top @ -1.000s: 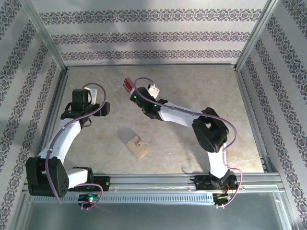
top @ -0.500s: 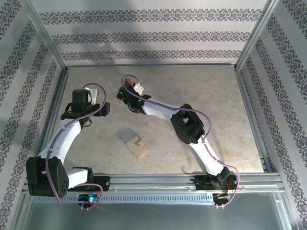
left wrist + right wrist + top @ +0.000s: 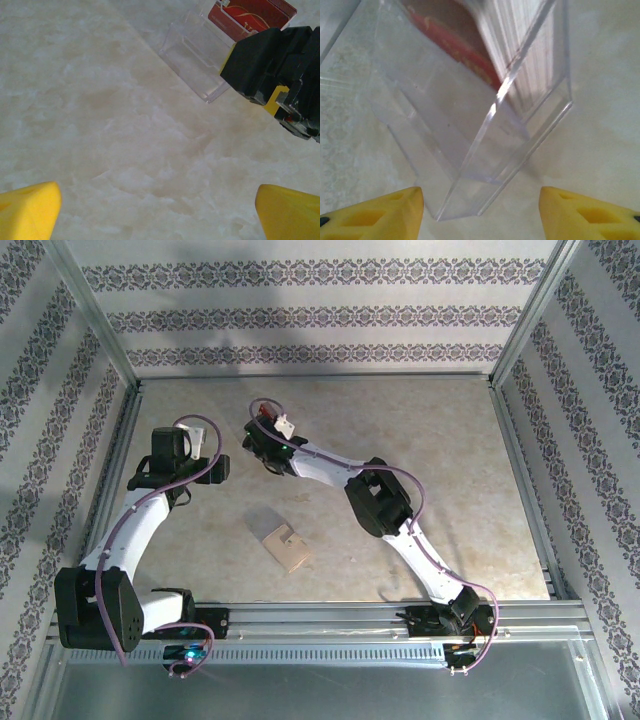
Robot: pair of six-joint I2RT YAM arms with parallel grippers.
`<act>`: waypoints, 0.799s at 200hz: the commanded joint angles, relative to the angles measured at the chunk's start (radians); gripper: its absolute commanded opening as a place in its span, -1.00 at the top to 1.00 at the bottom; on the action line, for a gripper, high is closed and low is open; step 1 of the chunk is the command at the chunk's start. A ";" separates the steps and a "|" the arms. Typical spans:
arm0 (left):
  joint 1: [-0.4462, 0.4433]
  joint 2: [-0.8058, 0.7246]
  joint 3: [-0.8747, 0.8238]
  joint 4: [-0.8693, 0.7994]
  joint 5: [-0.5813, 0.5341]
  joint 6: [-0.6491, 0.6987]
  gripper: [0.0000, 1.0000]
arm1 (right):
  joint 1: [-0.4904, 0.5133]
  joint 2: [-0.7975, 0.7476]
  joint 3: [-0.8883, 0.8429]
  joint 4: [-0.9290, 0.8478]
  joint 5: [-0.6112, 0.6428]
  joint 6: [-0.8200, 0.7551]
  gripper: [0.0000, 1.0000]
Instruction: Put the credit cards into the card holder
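Overhead, the card holder [image 3: 285, 545] lies alone; close-up, left claw [image 3: 159, 212] and right claw [image 3: 482, 215] gape wide.

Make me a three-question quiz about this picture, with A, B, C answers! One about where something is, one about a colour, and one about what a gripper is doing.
1. Where is the wallet?
A) lying flat on the table, near the front
B) hanging off the table's edge
C) on top of the cards

2. What colour are the cards?
A) blue
B) red
C) green

3. How is the left gripper?
A) shut on a card
B) shut on the wallet
C) open and empty

Answers:
1 A: the top view shows it flat on the table with nothing touching it.
2 B: the left wrist view shows red cards with pale markings in a clear stand.
3 C: its yellow fingertips stand far apart over bare table.
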 commanded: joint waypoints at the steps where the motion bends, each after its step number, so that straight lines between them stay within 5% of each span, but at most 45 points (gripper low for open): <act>1: 0.010 -0.007 -0.014 0.028 0.005 0.000 -0.99 | -0.020 0.024 0.021 -0.017 0.010 0.024 -0.24; 160: 0.010 -0.001 -0.024 0.045 0.023 0.002 -0.99 | -0.042 -0.116 -0.183 -0.021 0.056 -0.105 0.03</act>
